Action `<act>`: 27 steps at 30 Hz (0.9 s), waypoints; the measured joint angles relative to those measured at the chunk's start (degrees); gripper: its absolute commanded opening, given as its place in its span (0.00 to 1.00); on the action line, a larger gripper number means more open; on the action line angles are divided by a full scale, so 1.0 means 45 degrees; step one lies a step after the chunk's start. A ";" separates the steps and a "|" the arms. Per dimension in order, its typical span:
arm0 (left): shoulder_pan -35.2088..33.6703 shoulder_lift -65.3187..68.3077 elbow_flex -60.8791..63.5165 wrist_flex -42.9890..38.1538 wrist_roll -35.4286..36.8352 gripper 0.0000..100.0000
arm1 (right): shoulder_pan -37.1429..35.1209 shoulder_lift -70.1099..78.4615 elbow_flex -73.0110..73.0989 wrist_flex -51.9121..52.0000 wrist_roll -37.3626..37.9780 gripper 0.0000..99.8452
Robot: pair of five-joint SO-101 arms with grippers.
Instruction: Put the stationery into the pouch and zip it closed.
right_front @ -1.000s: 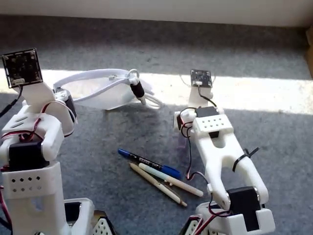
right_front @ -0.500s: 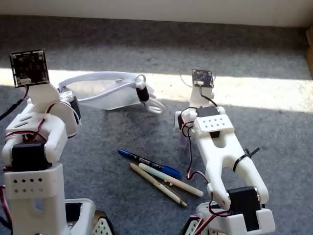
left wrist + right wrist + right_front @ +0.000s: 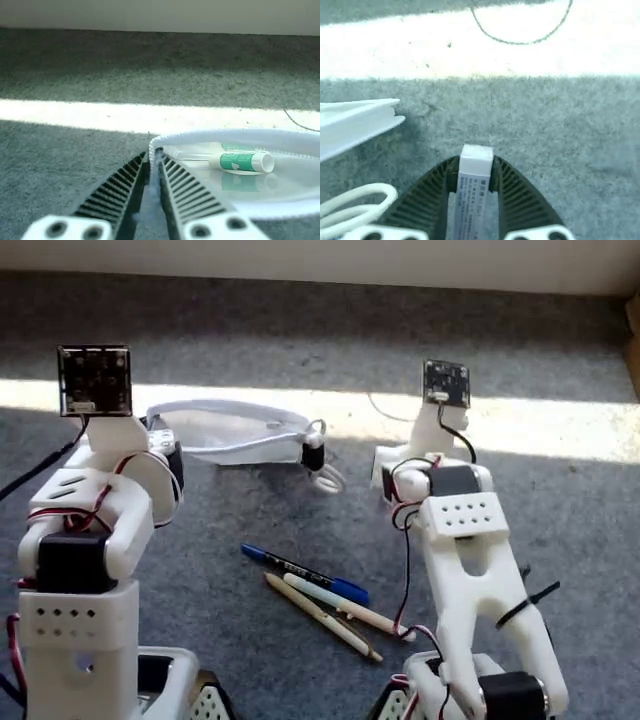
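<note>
Pouch (image 3: 240,134) runs past the frame edge, rim pinched in the left gripper (image 3: 154,156). Right gripper (image 3: 475,162) clamps a half-hidden eraser (image 3: 470,195); carpet (image 3: 545,115) separates it from the pouch.

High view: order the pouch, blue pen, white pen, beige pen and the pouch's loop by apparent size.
Largest: the pouch.
Next: the blue pen, white pen and beige pen look alike in length, so they are left unranked.
Smallest: the loop.
</note>
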 measured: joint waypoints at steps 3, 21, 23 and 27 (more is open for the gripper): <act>0.0449 0.0000 0.0020 0.0000 -0.0332 0.01 | 0.0000 -0.0762 0.0508 0.0000 0.0000 0.01; 0.0684 0.0000 0.0078 0.0000 -0.0391 0.01 | -0.0762 -0.6271 0.0606 0.0000 0.0000 0.01; 0.0684 0.0000 0.0078 0.0000 -0.0391 0.01 | -0.1231 -0.6623 0.0606 0.0000 0.0000 0.01; 0.0684 0.0000 0.0078 0.0000 -0.0391 0.01 | -0.1661 -0.7228 0.0606 0.0000 0.0000 0.01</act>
